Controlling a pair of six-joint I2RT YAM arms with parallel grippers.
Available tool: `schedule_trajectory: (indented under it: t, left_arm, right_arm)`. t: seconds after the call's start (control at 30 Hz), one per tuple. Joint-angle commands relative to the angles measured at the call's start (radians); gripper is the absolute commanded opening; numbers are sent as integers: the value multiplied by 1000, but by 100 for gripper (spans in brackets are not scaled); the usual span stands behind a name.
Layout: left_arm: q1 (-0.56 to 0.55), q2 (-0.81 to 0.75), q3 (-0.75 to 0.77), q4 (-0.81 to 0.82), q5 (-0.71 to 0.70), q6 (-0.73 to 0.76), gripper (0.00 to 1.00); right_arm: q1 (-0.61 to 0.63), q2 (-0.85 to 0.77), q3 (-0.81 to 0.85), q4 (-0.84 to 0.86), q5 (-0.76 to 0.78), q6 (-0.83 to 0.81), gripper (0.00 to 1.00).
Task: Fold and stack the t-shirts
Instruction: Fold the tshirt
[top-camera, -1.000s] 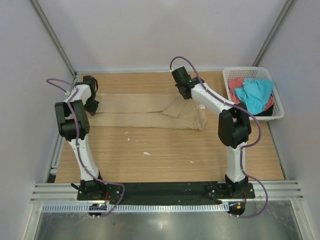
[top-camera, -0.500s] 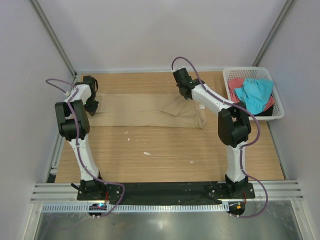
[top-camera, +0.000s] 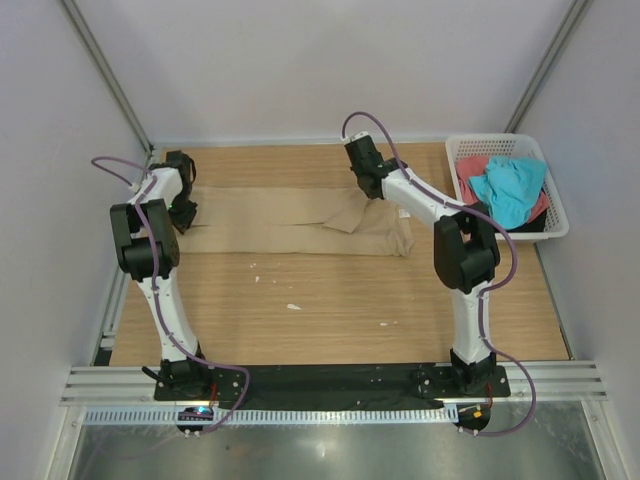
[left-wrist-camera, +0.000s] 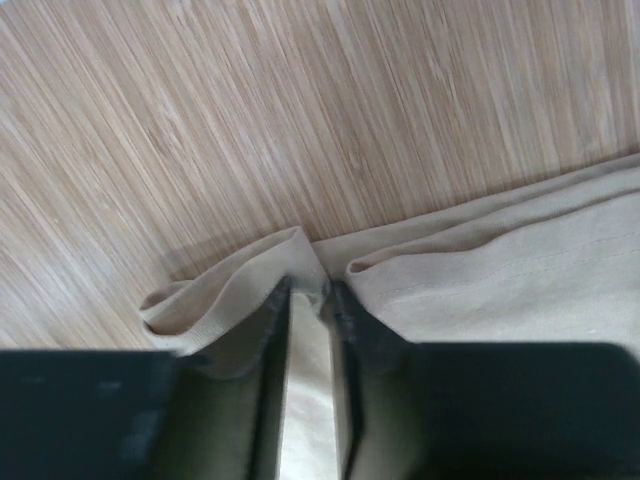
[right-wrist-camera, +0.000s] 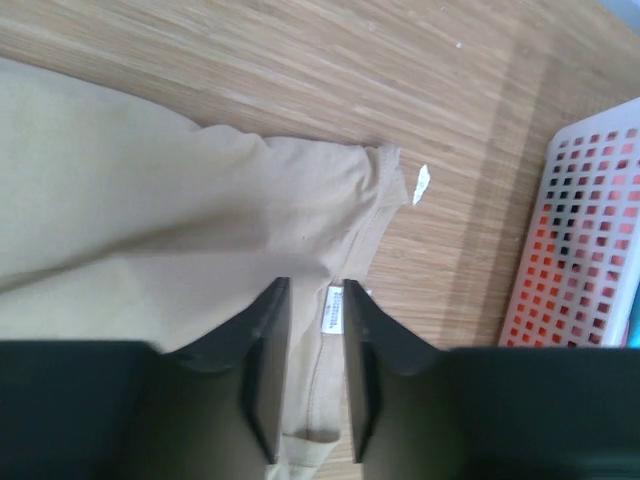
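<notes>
A tan t-shirt (top-camera: 290, 222) lies folded into a long strip across the back of the table. My left gripper (top-camera: 185, 212) is at its left end. In the left wrist view the left gripper (left-wrist-camera: 310, 287) has its jaws a narrow gap apart, with a ridge of the tan cloth (left-wrist-camera: 500, 270) standing between the tips. My right gripper (top-camera: 372, 188) is over the shirt's right part. Its jaws (right-wrist-camera: 313, 290) stand apart above the tan cloth (right-wrist-camera: 150, 220) and the white neck label (right-wrist-camera: 333, 310). A turquoise t-shirt (top-camera: 510, 185) and a coral-red t-shirt (top-camera: 472, 167) lie in the basket.
The white lattice basket (top-camera: 555, 205) stands at the back right, close to the right gripper, and its wall (right-wrist-camera: 585, 240) shows in the right wrist view. Small white scraps (top-camera: 293, 306) lie on the wooden table in front of the shirt. Walls close in on both sides.
Both grippers' jaws have parted slightly from shut. The right gripper has shifted a little, and the shirt's right flap has settled flatter.
</notes>
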Motion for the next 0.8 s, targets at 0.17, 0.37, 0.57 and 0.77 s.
schedule_trajectory:
  t: [0.17, 0.37, 0.57, 0.77]
  left_arm:
    - [1, -120, 34, -51, -66, 43, 38]
    - [-53, -249, -77, 7, -97, 173, 44]
    - [-55, -358, -310, 192, 164, 198, 44]
    - [-56, -262, -361, 235, 247, 178, 45]
  right_arm:
    - [-8, -109, 101, -271, -89, 293, 41]
    - [-38, -333, -170, -286, -395, 420, 40]
    - [-109, -433, -362, -263, -506, 352, 41]
    - [-208, -407, -477, -194, -678, 293, 45]
